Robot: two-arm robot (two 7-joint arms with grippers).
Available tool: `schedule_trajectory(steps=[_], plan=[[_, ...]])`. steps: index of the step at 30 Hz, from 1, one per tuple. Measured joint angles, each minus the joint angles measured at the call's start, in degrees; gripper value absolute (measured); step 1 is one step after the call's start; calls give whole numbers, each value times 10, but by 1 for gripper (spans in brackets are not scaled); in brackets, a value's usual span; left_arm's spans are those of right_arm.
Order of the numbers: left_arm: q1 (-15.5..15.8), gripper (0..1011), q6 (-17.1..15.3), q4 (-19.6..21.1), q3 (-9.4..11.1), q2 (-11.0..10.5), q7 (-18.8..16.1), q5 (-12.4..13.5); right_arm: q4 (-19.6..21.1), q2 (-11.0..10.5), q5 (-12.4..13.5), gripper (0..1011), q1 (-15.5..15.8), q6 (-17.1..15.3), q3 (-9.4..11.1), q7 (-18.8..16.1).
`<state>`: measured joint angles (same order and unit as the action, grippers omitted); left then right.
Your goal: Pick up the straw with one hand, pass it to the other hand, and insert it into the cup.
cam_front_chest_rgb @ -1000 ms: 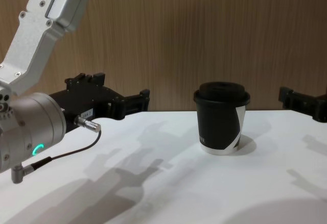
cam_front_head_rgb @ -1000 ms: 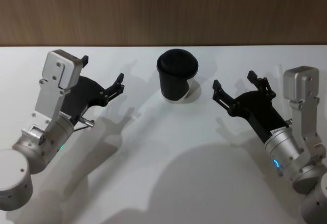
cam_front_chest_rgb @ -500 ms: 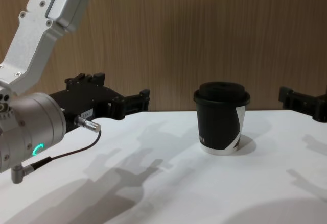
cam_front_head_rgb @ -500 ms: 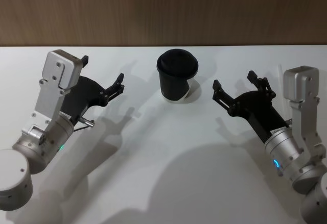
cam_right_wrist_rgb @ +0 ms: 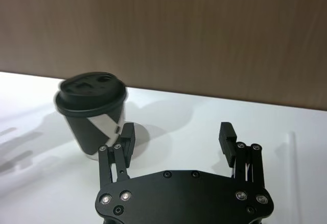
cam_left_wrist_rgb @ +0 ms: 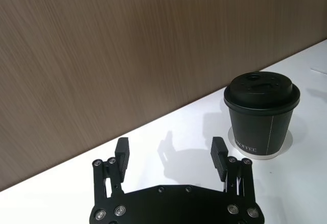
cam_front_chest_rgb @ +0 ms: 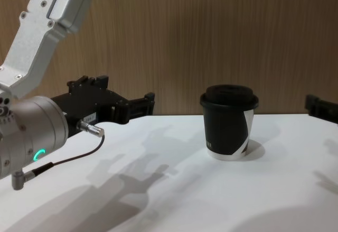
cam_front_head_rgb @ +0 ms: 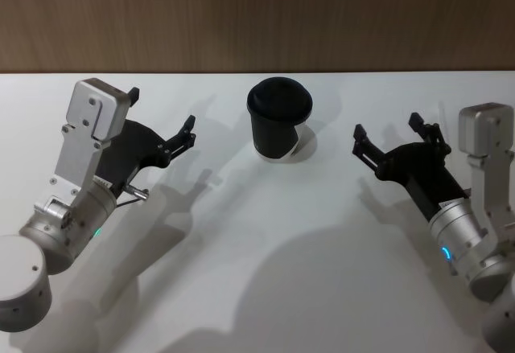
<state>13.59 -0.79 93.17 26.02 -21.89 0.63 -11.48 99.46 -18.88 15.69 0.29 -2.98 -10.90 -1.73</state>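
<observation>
Step in hand, as I read it: get to the straw and pick it up. Nothing is gripped yet.

Right pincer (cam_front_head_rgb: pixel 389 128) hovers over the desk (cam_front_head_rgb: pixel 257 232) to the robot's right of the cup (cam_front_head_rgb: pixel 278 124), fingers spread wide, nothing between them. Left pincer (cam_front_head_rgb: pixel 161 108) hangs on the other side of the cup, likewise spread and empty, tips aimed roughly twd the cup.

Cup stands upright near the back edge of the desk w/ its lid (cam_left_wrist_rgb: pixel 261 85) on, between the two pincers and apart from both.

Straw (cam_right_wrist_rgb: pixel 292 155): in the right wrist view a thin pale line lies flat on the desk, beside the right pincer on the side away from the cup. Prob. the straw, but it's white on white, so faint.

Doing it well:
- Right pincer is nearer, so it looks the better pick.
- Turn the wrist so the fingers straddle the straw across its length, not along it.
- Come down until the tips nearly touch the desk. It's thin and lies flat, so a high close will miss.
- Close gently: it could roll away or get crushed.
- Grip closer to one end than the middle. That leaves free length for the left pincer at handover, and later a clear tip for the lid opening.
- Lift straight up and keep clear of the cup, which would tip easily.
</observation>
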Motion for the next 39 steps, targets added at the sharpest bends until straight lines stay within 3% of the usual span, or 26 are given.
schedule_trajectory(steps=[19, 39], plan=[[0, 1003, 0, 0, 0, 0, 0, 0, -41, 10, -1, 1001, -10, -50, 56, 47], [0, 1003, 0, 0, 0, 0, 0, 0, -51, 5, -3, 1001, -11, -86, 77, 50]])
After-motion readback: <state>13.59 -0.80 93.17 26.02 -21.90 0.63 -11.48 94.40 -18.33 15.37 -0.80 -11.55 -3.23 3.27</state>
